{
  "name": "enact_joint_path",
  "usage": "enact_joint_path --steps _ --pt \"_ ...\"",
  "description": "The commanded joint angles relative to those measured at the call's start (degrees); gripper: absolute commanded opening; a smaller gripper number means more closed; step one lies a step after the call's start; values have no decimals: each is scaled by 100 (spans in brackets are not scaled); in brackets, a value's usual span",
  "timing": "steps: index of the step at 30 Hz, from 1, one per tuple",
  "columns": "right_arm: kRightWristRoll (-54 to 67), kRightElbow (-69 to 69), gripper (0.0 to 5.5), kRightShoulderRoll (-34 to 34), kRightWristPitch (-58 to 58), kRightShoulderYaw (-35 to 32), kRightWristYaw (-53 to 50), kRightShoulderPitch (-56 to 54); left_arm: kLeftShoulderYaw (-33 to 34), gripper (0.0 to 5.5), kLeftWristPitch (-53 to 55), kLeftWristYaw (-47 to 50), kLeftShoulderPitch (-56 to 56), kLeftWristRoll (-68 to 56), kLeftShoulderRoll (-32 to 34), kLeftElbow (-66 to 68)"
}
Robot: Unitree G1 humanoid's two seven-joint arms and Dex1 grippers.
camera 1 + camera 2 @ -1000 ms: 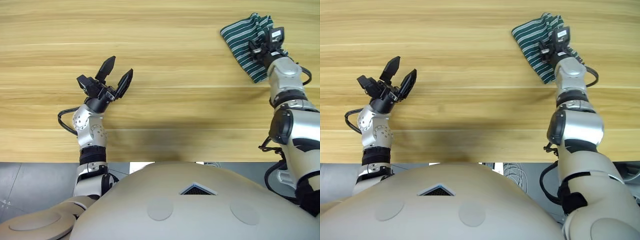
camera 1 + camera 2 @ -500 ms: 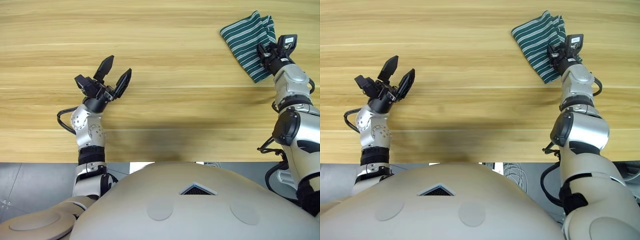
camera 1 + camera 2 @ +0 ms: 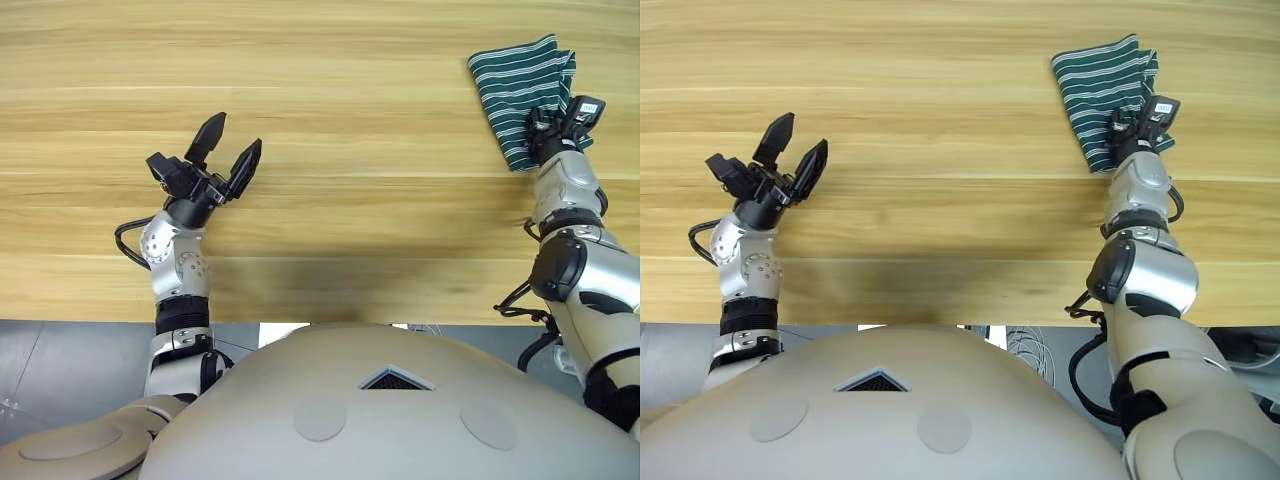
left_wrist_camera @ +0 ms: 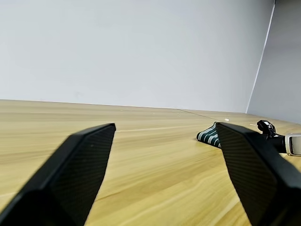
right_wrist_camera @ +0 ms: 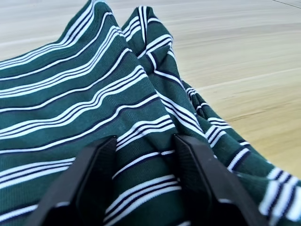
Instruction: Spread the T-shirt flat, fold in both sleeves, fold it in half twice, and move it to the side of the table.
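Observation:
The T-shirt (image 3: 515,85) is dark green with white stripes and lies folded into a small bundle at the far right of the wooden table (image 3: 350,60). My right gripper (image 3: 555,120) rests on its near edge, fingers pinched on the striped cloth (image 5: 94,94). In the right wrist view the fabric bunches up between the two black fingers (image 5: 94,174). My left gripper (image 3: 228,150) is open with nothing in it, held above the left part of the table and far from the shirt. The left wrist view looks between the spread fingers (image 4: 80,169) at the distant shirt (image 4: 209,136).
The table's near edge (image 3: 300,322) runs just in front of my arms, with grey floor (image 3: 60,370) below it. A pale wall (image 4: 141,47) stands behind the table's far side.
My right gripper has pulled back toward me and to the right. The T-shirt has slid to the right with it. The left arm has barely moved.

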Motion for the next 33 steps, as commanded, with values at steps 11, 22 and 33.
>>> enact_joint_path --steps 11,22,33 --pt "-518 -9 228 122 -1467 447 -1032 357 -12 383 -286 140 -151 21 -85 118" --pt "-758 -382 228 497 -4285 1001 -310 197 944 383 -1890 2343 -1130 879 -86 779" --pt "-840 -319 228 707 -4591 1150 -221 179 746 383 -2678 3231 -1314 1799 146 1425"
